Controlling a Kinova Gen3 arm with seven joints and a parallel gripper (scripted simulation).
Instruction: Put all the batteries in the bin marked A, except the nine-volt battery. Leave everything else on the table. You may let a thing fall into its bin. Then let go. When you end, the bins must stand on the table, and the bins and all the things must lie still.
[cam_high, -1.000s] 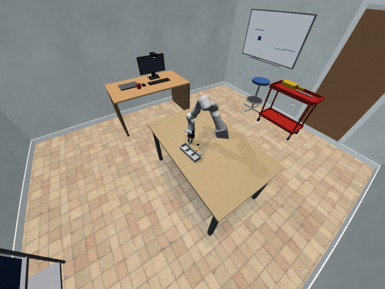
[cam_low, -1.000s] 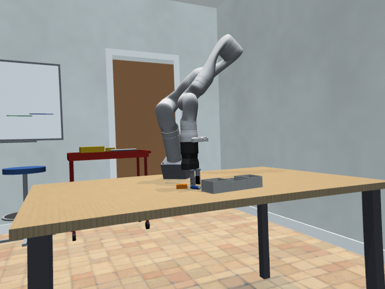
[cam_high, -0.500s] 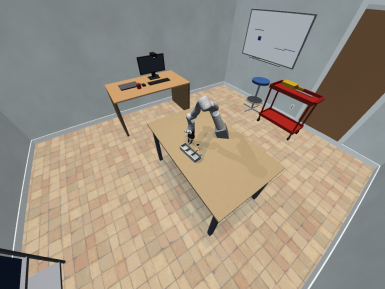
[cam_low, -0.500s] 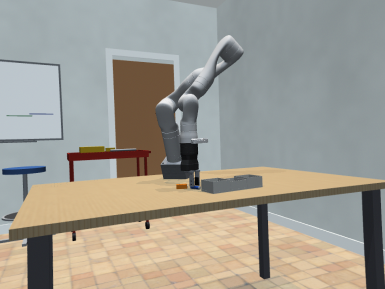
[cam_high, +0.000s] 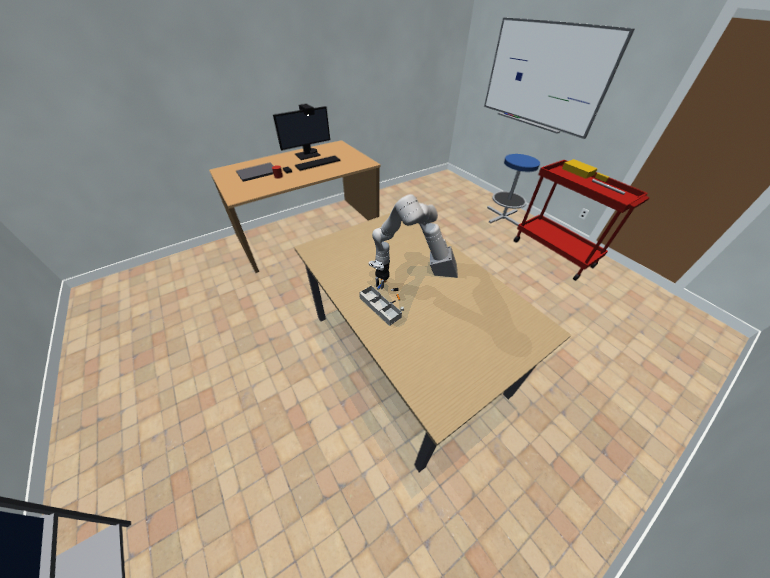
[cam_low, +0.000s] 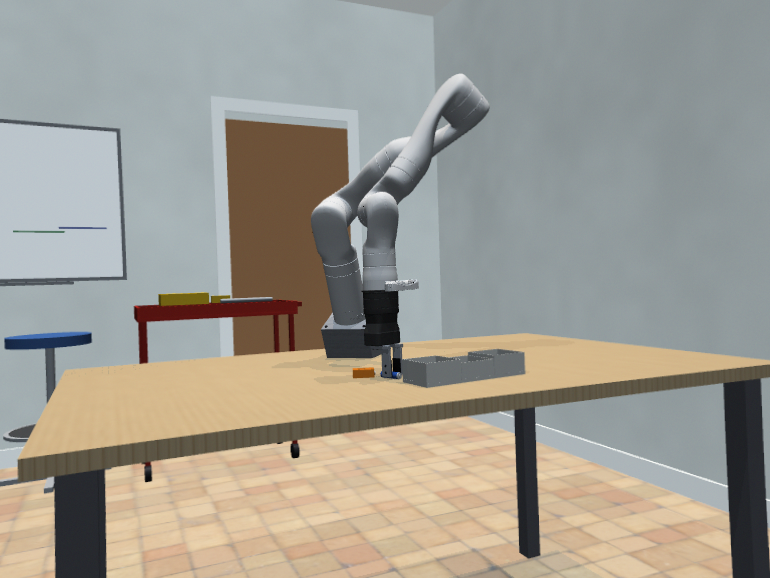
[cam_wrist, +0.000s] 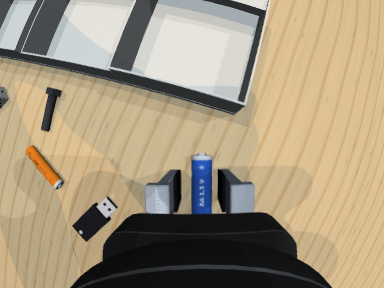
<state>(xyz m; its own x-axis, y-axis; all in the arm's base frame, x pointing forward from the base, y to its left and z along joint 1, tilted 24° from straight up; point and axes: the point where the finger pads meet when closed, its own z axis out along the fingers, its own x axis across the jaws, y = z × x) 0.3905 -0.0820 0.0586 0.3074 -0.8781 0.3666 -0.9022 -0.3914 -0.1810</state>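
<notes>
My gripper (cam_wrist: 199, 184) (cam_low: 390, 367) (cam_high: 379, 284) is low over the table and open, one finger on each side of the blue battery, with a small gap on both sides. An orange battery (cam_wrist: 44, 167) (cam_low: 363, 372) lies on the table to the left.
A black USB stick (cam_wrist: 95, 218) lies near the orange battery. A black bolt (cam_wrist: 50, 108) and a small die (cam_wrist: 3, 95) lie in front of the bins. The bin row (cam_low: 463, 367) (cam_high: 380, 304) stands near the table's edge. The arm's base (cam_high: 442, 264) is behind.
</notes>
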